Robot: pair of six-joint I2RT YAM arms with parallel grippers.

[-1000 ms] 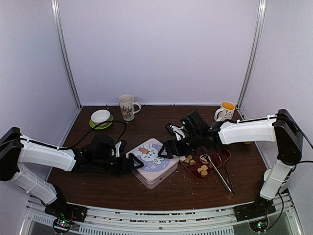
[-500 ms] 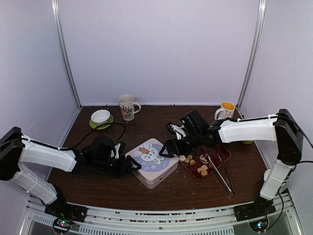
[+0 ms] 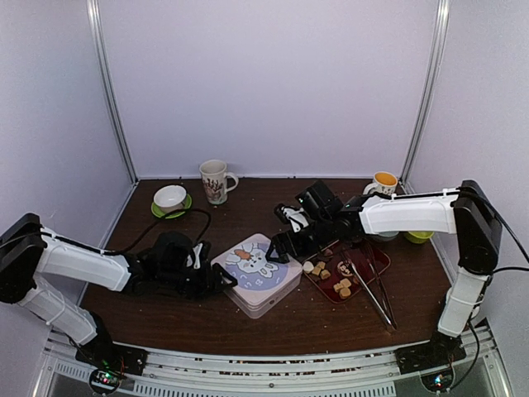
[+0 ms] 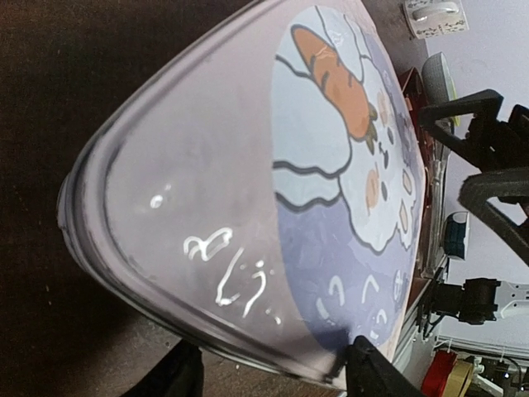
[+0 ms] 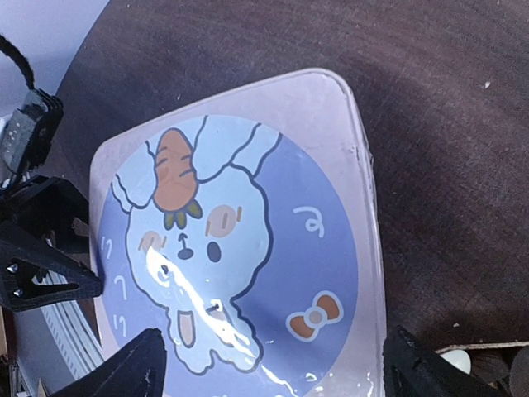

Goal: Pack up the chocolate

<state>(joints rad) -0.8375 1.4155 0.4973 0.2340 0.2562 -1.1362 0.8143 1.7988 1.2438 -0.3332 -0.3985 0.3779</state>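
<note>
The right arm moves and the left gripper closes a bit, tbh. Over the last sec the right gripper (image 3: 279,246) creeps a bit left + far along the right edge of the bunny tin (image 3: 258,273), so it's now further from the chocolate (image 3: 319,270) at the left end of the red tray (image 3: 368,279). Wrist + forearm lift toward the far side, elbow swings in left. More of the green bowl (image 3: 419,236) shows on the near side of the forearm now.
</note>
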